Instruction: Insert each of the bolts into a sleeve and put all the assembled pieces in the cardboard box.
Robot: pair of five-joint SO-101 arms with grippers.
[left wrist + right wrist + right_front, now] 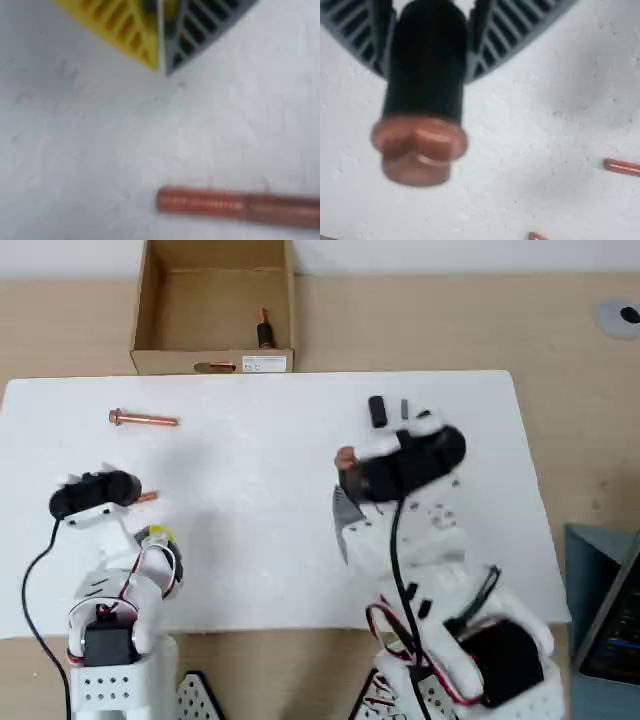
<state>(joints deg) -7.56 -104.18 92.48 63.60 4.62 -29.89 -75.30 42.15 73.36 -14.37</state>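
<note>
Black plastic sleeve (pixel 425 70) w/ copper hex bolt (pixel 417 150) inserted, gripped; 2nd assembled pc (pixel 265 332) in brown cardboard box (pixel 150 300); loose copper bolt (pixel 143 419) flat near box.

Copper bolt (pixel 143 419), black sleeve (pixel 426 65), white mat (pixel 260 530), yellow-and-grey left end effector (pixel 161 70).

It looks like a robotics lab bench: left arm (pixel 105 630) and right arm (pixel 440 640) at a wooden table (pixel 560 330), white mat (pixel 260 530), laptop (pixel 612 610) alongside.
</note>
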